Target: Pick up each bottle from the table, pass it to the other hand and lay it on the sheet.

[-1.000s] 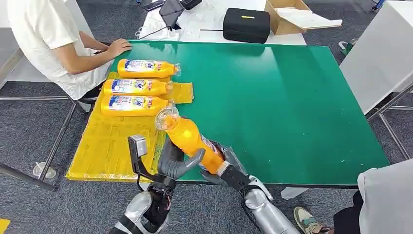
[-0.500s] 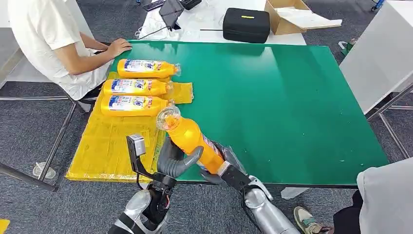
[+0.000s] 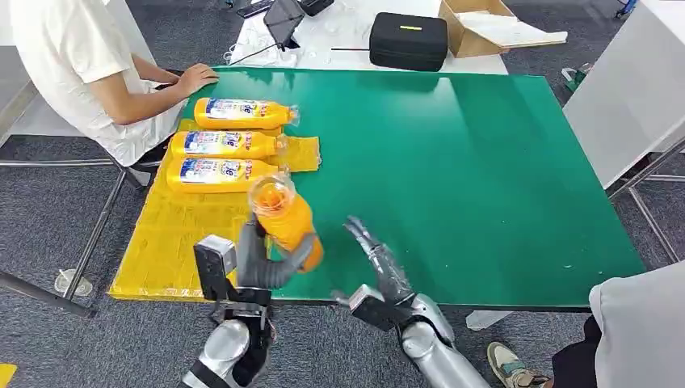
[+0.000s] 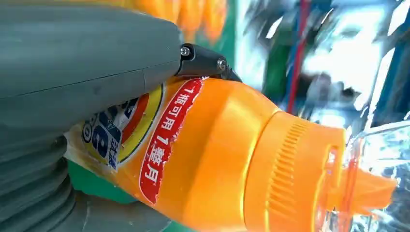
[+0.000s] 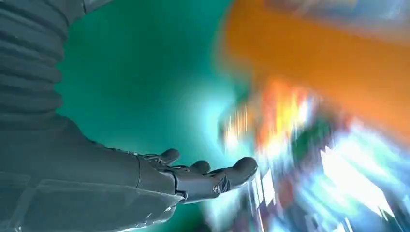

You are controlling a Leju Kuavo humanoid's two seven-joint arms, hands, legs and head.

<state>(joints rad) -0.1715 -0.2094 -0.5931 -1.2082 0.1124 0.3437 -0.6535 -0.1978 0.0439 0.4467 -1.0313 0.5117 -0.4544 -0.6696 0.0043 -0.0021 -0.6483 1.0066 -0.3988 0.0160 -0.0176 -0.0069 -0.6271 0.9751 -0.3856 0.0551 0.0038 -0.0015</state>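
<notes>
My left hand (image 3: 262, 263) has its fingers wrapped around the body of an orange bottle (image 3: 284, 217), carrying it cap-up over the near edge of the green table (image 3: 485, 178), just where the yellow sheet (image 3: 174, 234) ends; the wrist view shows the label against the fingers and the ribbed cap (image 4: 290, 179) clear of the hand. My right hand (image 3: 378, 263) is beside it over the same edge, fingers spread and straight, holding nothing. I judge the hand-over for this bottle done, with only the laying down left. Three bottles (image 3: 222, 145) already lie side by side on the sheet's far end, near the table's far left corner, where a seated person (image 3: 89, 65) rests a hand. I see no other bottles waiting on the table, so this looks like the last one.
</notes>
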